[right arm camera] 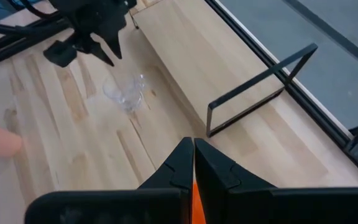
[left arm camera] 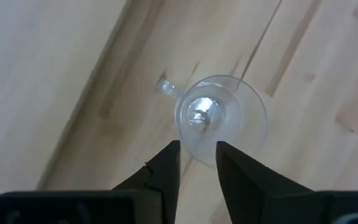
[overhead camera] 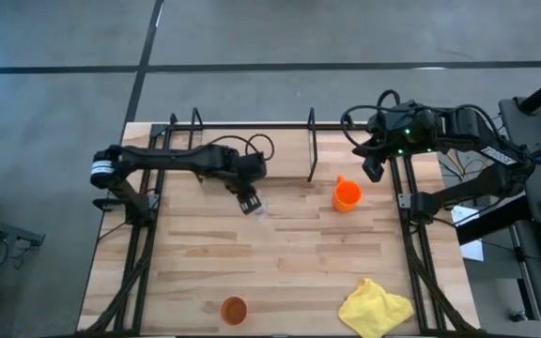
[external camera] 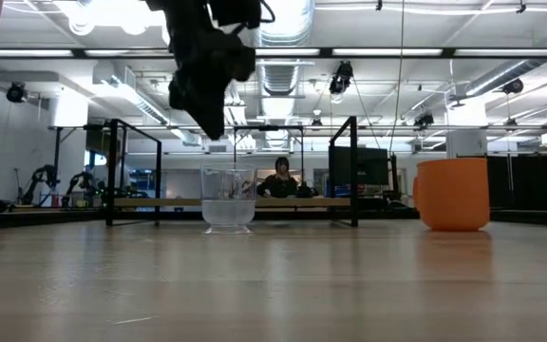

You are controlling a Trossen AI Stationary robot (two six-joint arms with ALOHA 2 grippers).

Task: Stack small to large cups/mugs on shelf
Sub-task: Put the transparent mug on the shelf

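The tiny clear glass (overhead camera: 259, 213) (external camera: 228, 199) stands upright on its base near the table's middle. My left gripper (overhead camera: 249, 202) (left arm camera: 197, 155) hovers just above it, pointing down, fingers a little apart, clear of the rim. The orange mug (overhead camera: 347, 194) (external camera: 454, 195) stands upright right of centre. My right gripper (overhead camera: 374, 169) (right arm camera: 193, 152) is shut, raised beside the mug on its far-right side. The terracotta tumbler (overhead camera: 234, 310) stands at the near edge. The black wire shelf (overhead camera: 252, 127) (right arm camera: 260, 87) sits along the far edge.
A crumpled yellow cloth (overhead camera: 376, 307) lies at the table's near right corner. The shelf's upright divider (overhead camera: 312, 150) stands just beyond the mug, toward the far edge. Bare wood lies between the glass, the mug and the tumbler. A person (external camera: 281, 180) sits far off in the room.
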